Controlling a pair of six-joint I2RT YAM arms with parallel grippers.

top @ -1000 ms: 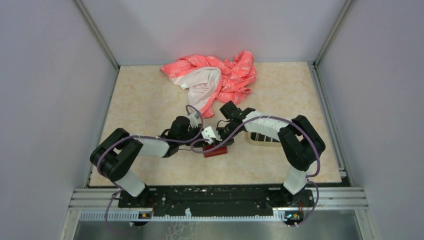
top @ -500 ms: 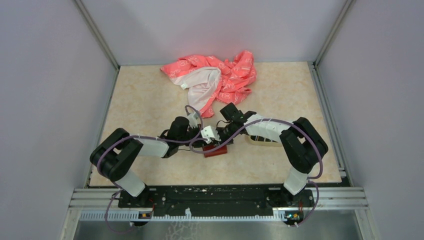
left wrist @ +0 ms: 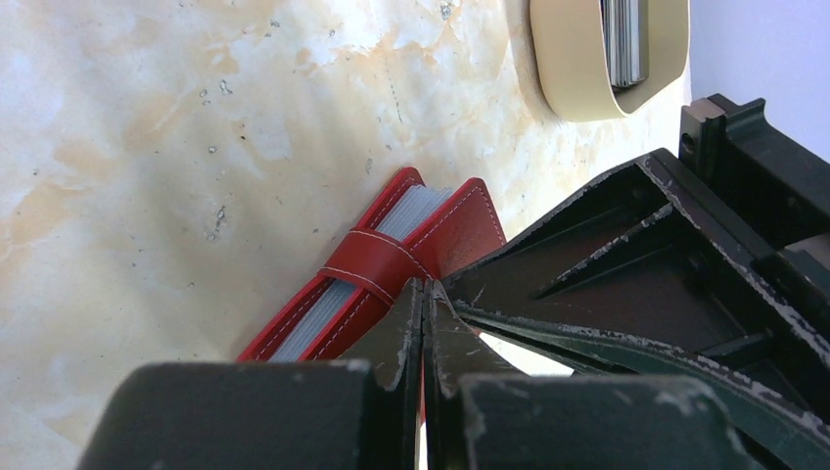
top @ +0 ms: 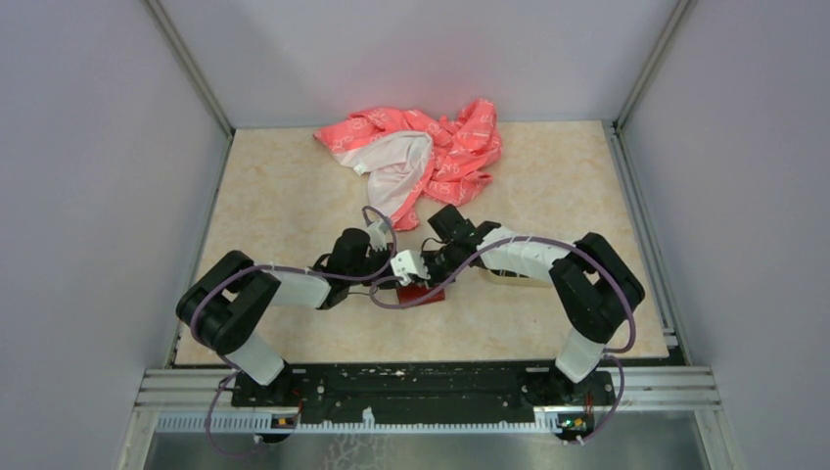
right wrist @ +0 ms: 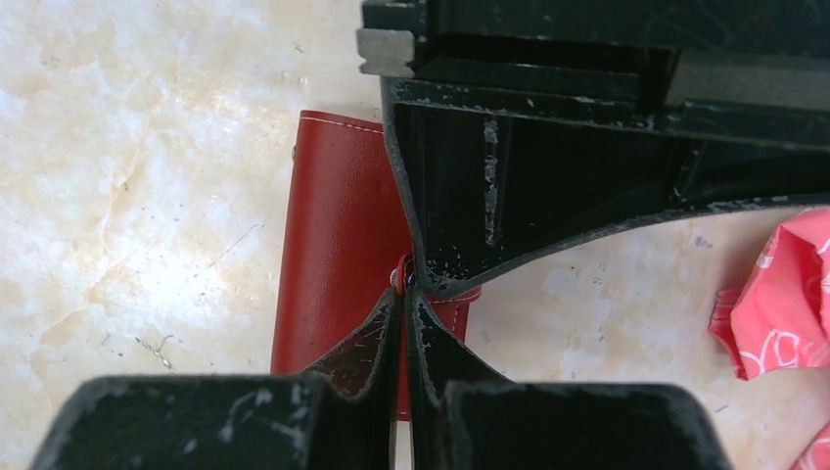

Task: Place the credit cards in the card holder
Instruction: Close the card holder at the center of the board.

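The right gripper (right wrist: 403, 294) has just clamped down: its jaws stood partly apart a second ago and are now pressed almost together, seemingly with the edge of the closure strap nipped between them. The left gripper (left wrist: 423, 294) has stayed clenched throughout, its tips resting on the same spot. Whether it pinches anything I cannot tell.

The beige marbled table (top: 294, 186) carries everything. The crumpled pink-and-white patterned cloth (top: 431, 152) lies untouched at the far edge. Nearer, the oval beige plastic tray (left wrist: 573, 69) sits well apart from the action, and in the top view the right arm covers most of it.

The small dark red folding card holder (left wrist: 470, 220) lies on the table between the two arms, directly beneath both sets of fingertips. It is folded shut, its grey-blue pockets (left wrist: 416, 211) showing only edge-on. The thin black credit cards (left wrist: 624, 39) stand stacked in the tray, none yet moved.

The red stitched strap (left wrist: 377, 262) is wrapped across the open edge. The right arm's fresh pinch there suggests the opening step is starting: one arm pins, the other should peel the strap free. Until it opens, no card can go in.
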